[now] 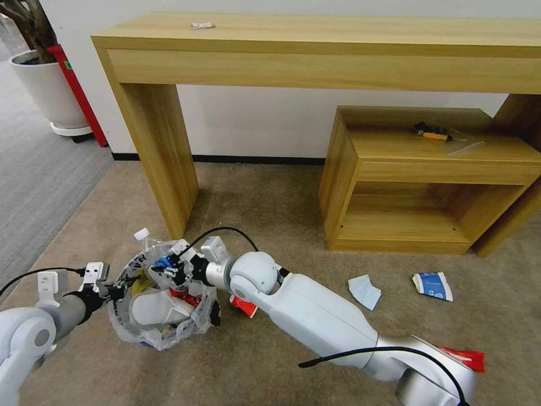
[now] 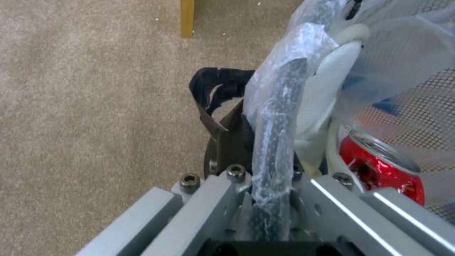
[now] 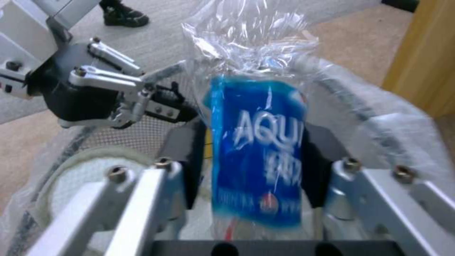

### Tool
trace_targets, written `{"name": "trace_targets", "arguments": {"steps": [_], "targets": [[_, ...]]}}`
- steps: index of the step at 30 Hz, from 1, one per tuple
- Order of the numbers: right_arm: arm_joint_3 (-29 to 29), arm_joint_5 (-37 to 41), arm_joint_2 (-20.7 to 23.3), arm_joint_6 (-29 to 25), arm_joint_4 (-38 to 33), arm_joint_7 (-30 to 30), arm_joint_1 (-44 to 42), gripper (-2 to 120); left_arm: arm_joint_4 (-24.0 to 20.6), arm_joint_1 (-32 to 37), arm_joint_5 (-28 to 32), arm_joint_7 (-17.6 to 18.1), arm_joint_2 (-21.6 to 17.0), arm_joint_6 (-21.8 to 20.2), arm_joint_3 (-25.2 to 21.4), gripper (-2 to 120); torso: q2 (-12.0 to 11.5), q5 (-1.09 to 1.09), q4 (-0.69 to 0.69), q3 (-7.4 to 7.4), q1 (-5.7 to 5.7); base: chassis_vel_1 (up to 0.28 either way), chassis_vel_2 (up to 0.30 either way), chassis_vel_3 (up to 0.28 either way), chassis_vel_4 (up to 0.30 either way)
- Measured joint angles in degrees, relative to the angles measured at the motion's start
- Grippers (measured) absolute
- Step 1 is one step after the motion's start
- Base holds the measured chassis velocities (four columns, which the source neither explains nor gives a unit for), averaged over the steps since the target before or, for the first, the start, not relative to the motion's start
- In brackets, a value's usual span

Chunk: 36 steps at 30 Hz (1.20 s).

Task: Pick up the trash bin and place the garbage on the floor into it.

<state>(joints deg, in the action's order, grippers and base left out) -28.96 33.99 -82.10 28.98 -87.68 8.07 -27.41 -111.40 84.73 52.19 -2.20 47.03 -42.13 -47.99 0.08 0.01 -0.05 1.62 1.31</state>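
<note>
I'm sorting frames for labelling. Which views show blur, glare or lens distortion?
Head view: sharp, but the long wooden table bows from wide-angle distortion. Right wrist view: the blue wrapper in the right pincer is smeared, print partly unreadable. Left wrist view: soft, with glare on the red can.

White, rounded arm shells end in grey wrists, each trailing a looping black cable; the left gripper [image 1: 115,291] and right gripper [image 1: 169,266] show silver brackets with hex-head screws.

Bare carpet [image 1: 270,203] ahead (desk leg [image 1: 163,152] left).
</note>
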Motion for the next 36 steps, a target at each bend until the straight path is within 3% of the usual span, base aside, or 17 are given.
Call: {"name": "trace_targets", "arguments": {"steps": [7, 13, 20, 28, 36], "targets": [[0.4, -0.1, 0.6, -0.1, -1.0, -1.5, -0.4, 77, 0.5, 0.0, 0.1, -0.3, -0.3, 0.0, -0.3, 0, 0.0, 0.00, 0.00, 0.00, 0.00, 0.000, 0.000, 0.000, 0.000], [1.4, 0.1, 0.9, -0.4, -1.8, -2.6, -0.8, 96, 1.0, 0.1, 0.2, -0.7, -0.5, 0.0, -0.8, 0, 0.0, 0.00, 0.02, 0.00, 0.00, 0.000, 0.000, 0.000, 0.000], [5.3, 0.7, 1.9, -1.1, -1.5, -6.2, -2.3, 100, 2.2, -0.1, 0.4, -0.8, -0.2, 0.0, -1.8, 0, 0.0, 0.00, 0.03, 0.00, 0.00, 0.000, 0.000, 0.000, 0.000], [14.2, -0.8, 5.9, -2.7, 10.0, -8.0, -9.9, 100, 2.6, 1.1, 0.7, -1.3, -0.5, 0.0, -3.6, 0, 0.0, 0.02, 0.01, 0.00, 0.00, 0.000, 0.000, 0.000, 0.000], [18.0, 4.2, 5.5, -2.0, 17.5, -12.3, -13.8, 100, 1.7, 1.1, 0.7, -1.2, -0.2, 0.0, -3.2, 0, 0.0, 0.01, 0.00, 0.00, 0.00, 0.000, 0.000, 0.000, 0.000]]}}
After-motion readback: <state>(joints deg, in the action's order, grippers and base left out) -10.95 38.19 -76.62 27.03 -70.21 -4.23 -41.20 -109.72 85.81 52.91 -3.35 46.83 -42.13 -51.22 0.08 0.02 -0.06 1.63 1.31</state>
